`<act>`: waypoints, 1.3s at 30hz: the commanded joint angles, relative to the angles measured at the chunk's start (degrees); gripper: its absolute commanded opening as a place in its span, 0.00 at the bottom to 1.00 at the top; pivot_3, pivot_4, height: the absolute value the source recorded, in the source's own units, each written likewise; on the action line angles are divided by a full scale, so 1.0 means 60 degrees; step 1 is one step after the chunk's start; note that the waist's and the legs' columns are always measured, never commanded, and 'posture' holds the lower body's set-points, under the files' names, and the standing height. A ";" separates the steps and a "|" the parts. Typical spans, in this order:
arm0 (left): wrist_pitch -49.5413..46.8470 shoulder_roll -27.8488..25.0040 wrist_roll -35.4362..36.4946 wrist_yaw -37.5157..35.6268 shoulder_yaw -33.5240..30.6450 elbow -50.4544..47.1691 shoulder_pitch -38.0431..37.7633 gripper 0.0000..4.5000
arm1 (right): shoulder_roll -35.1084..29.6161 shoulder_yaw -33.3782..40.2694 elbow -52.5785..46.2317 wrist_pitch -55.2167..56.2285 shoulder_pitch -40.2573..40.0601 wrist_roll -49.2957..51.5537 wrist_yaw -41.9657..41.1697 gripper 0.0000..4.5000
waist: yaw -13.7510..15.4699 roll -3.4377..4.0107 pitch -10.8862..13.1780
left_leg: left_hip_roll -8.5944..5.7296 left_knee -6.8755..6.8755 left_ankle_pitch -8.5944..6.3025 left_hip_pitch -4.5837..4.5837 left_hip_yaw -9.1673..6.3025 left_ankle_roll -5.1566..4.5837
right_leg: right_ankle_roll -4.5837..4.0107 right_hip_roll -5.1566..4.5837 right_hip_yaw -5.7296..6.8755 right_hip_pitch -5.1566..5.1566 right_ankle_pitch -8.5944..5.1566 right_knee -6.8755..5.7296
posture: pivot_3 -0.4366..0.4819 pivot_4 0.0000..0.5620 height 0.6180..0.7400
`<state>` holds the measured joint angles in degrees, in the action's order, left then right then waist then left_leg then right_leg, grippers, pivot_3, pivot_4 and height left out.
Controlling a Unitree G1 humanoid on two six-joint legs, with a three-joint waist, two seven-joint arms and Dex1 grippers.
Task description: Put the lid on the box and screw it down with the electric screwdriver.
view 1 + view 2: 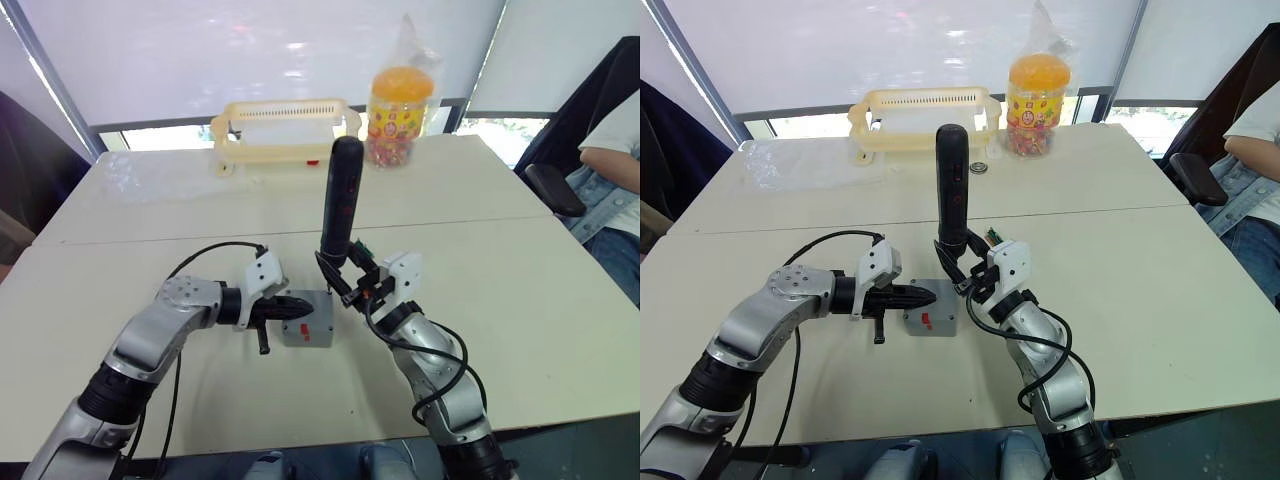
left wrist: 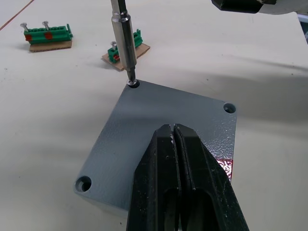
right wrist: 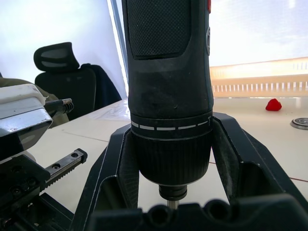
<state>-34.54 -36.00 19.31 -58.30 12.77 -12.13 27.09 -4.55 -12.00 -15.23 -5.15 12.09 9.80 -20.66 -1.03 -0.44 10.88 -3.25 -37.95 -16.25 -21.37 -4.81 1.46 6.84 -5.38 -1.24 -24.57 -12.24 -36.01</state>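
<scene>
here the left hand (image 2: pixel 174 144) has its fingers pressed together, resting on the lid (image 2: pixel 159 125), which sits on the box (image 1: pixel 308 320) near the front middle of the tabletop (image 1: pixel 520 300). right of it, the right hand (image 1: pixel 345 275) clamps the electric screwdriver (image 1: pixel 340 200) upright, its bit set in a corner screw hole (image 2: pixel 133 83) of the lid. farther back stand a cream tray (image 1: pixel 285 130) and an orange-lidded jar (image 1: pixel 400 105).

The two black fingers (image 2: pixel 180 178) are pressed together, resting on the grey lid (image 2: pixel 159 130). The electric screwdriver (image 2: pixel 123 33) has its tip in a corner hole. Two green blocks (image 2: pixel 47 34) lie on the counter (image 2: pixel 269 72).
</scene>
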 commanded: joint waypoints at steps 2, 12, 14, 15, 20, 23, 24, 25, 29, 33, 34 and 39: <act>-0.0107 -0.0085 -0.0044 -0.0031 0.0100 -0.0085 -0.0142 0.01 | 0.0041 -0.0149 -0.0049 -0.0393 -0.0124 0.0230 -0.0180 0.38 | -0.0002 -0.0003 -0.0003 | 0.0001 0.0000 0.0000 0.0001 0.0000 0.0000 | 0.0000 0.0000 0.0000 0.0000 0.0000 0.0000 | 0.48 0.27 1.00; -0.0134 -0.0101 -0.0051 -0.0024 0.0101 -0.0176 -0.0229 0.01 | -0.0455 -0.0311 0.0389 -0.0366 -0.0121 -0.0438 -0.0223 0.38 | -0.0007 -0.0011 -0.0019 | 0.0004 0.0001 -0.0001 0.0008 -0.0001 -0.0001 | -0.0001 0.0004 0.0001 0.0007 0.0000 0.0000 | 0.48 0.27 1.00; -0.0141 -0.0093 -0.0051 -0.0012 0.0098 -0.0180 -0.0233 0.01 | -0.0495 -0.0289 0.0498 -0.0374 -0.0088 -0.0537 -0.0173 0.38 | -0.0005 -0.0014 -0.0023 | 0.0004 0.0001 -0.0001 0.0011 -0.0001 -0.0001 | -0.0001 0.0004 0.0001 0.0012 -0.0001 0.0001 | 0.48 0.27 1.00; -0.0147 -0.0089 -0.0050 -0.0005 0.0098 -0.0187 -0.0237 0.01 | -0.0502 -0.0292 0.0515 -0.0366 -0.0091 -0.0540 -0.0180 0.38 | -0.0006 -0.0021 -0.0030 | 0.0004 0.0000 -0.0001 0.0013 -0.0001 -0.0001 | -0.0001 0.0004 0.0001 0.0014 -0.0001 0.0001 | 0.48 0.27 1.00; -0.0202 -0.0067 -0.0042 0.0028 0.0101 -0.0226 -0.0242 0.01 | -0.0584 -0.0447 0.0655 -0.0341 -0.0144 -0.0762 -0.0224 0.38 | 0.0002 -0.0045 -0.0063 | 0.0006 0.0000 -0.0001 0.0018 -0.0002 -0.0001 | -0.0001 0.0004 0.0001 0.0021 -0.0001 0.0003 | 0.48 0.27 1.00; -0.0223 -0.0059 -0.0061 0.0050 0.0124 -0.0249 -0.0261 0.01 | -0.0632 -0.0439 0.0787 -0.0207 -0.0106 -0.0961 -0.0098 0.38 | 0.0002 -0.0045 -0.0092 | 0.0006 0.0000 -0.0001 0.0020 -0.0004 -0.0001 | -0.0001 0.0004 0.0002 0.0023 -0.0002 0.0003 | 0.48 0.27 1.00; -0.0218 -0.0064 -0.0088 0.0055 0.0147 -0.0253 -0.0277 0.01 | -0.0634 -0.0425 0.0827 -0.0173 -0.0094 -0.0990 -0.0085 0.38 | 0.0001 -0.0047 -0.0103 | 0.0006 0.0000 -0.0001 0.0020 -0.0004 -0.0001 | -0.0001 0.0004 0.0002 0.0023 -0.0002 0.0003 | 0.48 0.27 1.00; -0.0204 -0.0067 -0.0119 0.0058 0.0175 -0.0252 -0.0298 0.01 | -0.0627 -0.0407 0.0865 -0.0161 -0.0084 -0.0991 -0.0082 0.38 | 0.0000 -0.0049 -0.0113 | 0.0006 0.0000 -0.0001 0.0021 -0.0004 -0.0001 | -0.0002 0.0004 0.0002 0.0024 -0.0002 0.0003 | 0.48 0.27 1.00; -0.0200 -0.0046 -0.0151 0.0068 0.0204 -0.0220 -0.0325 0.01 | -0.0607 -0.0398 0.0895 -0.0198 -0.0123 -0.0931 -0.0126 0.38 | 0.0010 -0.0049 -0.0153 | 0.0007 0.0000 -0.0002 0.0026 -0.0006 -0.0002 | -0.0002 0.0004 0.0003 0.0033 -0.0003 0.0008 | 0.48 0.27 1.00; -0.0177 -0.0046 -0.0200 0.0081 0.0235 -0.0130 -0.0370 0.01 | -0.0616 -0.0405 0.0854 -0.0278 -0.0249 -0.0906 -0.0128 0.38 | 0.0012 -0.0052 -0.0172 | 0.0008 0.0001 -0.0002 0.0030 -0.0008 -0.0003 | -0.0002 0.0004 0.0005 0.0039 -0.0004 0.0010 | 0.48 0.27 1.00; -0.0183 -0.0046 -0.0197 0.0083 0.0235 -0.0110 -0.0385 0.01 | -0.0621 -0.0399 0.0871 -0.0280 -0.0264 -0.0917 -0.0123 0.38 | 0.0012 -0.0052 -0.0175 | 0.0008 0.0001 -0.0002 0.0030 -0.0008 -0.0003 | -0.0002 0.0004 0.0005 0.0039 -0.0004 0.0010 | 0.48 0.27 1.00; -0.0151 -0.0020 -0.0214 0.0120 0.0253 -0.0025 -0.0495 0.01 | -0.0668 -0.0360 0.1019 -0.0203 -0.0284 -0.1079 -0.0007 0.38 | 0.0015 -0.0058 -0.0191 | 0.0009 0.0001 -0.0003 0.0032 -0.0010 -0.0004 | -0.0014 0.0003 0.0006 0.0044 -0.0011 0.0014 | 0.48 0.27 1.00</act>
<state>-35.35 -35.86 19.13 -57.59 12.84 -12.96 25.00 -7.46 -14.23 -13.26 -4.42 12.40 5.05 -21.10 -0.93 -0.79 9.73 -3.20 -37.95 -16.27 -21.17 -4.87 1.44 6.73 -5.36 -1.19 -24.30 -12.33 -35.93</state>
